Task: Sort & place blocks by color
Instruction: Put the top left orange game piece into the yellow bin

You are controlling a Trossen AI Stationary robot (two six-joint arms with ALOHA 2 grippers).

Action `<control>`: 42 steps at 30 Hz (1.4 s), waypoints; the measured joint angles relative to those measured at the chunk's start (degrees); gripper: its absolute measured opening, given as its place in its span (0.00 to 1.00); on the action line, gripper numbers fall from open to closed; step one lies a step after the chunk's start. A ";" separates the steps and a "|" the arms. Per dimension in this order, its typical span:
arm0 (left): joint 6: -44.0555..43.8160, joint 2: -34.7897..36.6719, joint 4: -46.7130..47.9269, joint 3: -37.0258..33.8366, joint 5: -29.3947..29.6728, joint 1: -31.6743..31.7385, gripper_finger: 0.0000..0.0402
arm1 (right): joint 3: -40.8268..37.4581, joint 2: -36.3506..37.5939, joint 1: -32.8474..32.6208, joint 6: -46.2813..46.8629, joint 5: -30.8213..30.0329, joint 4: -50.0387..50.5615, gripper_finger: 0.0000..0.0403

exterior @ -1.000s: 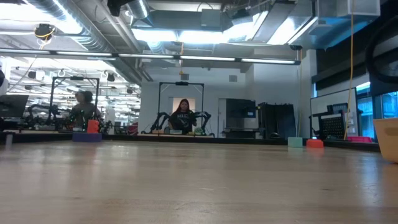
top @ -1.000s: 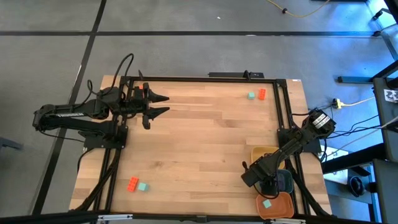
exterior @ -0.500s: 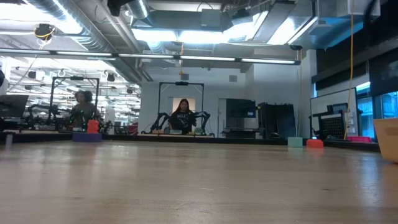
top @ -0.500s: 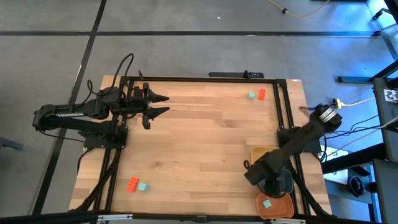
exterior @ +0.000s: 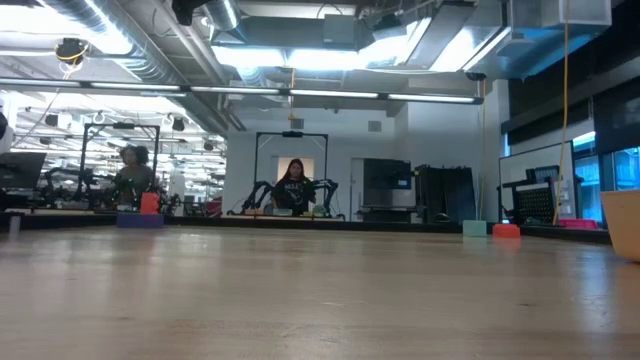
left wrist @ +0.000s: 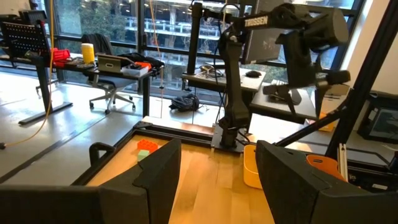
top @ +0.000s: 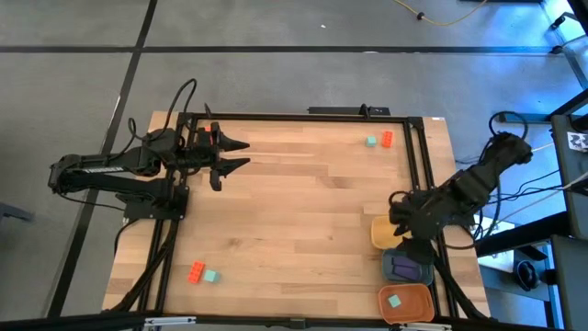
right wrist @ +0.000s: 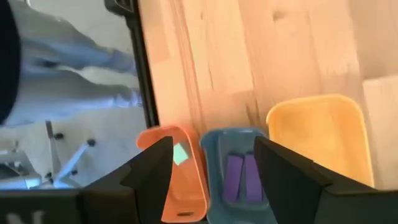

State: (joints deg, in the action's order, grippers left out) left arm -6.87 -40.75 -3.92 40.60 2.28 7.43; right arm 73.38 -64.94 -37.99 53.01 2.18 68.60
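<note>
Right gripper [top: 397, 204], spread open and empty, is held above the yellow tray [top: 378, 231] at the bench's right edge, with the nearest loose blocks, teal [top: 371, 141] and orange-red [top: 388, 140], seen at the far right corner.

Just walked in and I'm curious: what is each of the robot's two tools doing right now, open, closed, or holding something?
Left tool: open, empty, over the table's far left.
Right tool: open, empty, above the trays.
</note>
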 joint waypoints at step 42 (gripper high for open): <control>-0.07 0.37 -1.75 0.00 0.02 -0.01 0.50 | -14.91 2.48 44.79 -49.74 2.05 -67.77 0.56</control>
State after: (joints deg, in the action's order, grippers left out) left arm -6.94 -40.38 -5.67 40.60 2.31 7.43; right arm 58.47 -62.46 6.80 3.28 4.23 0.83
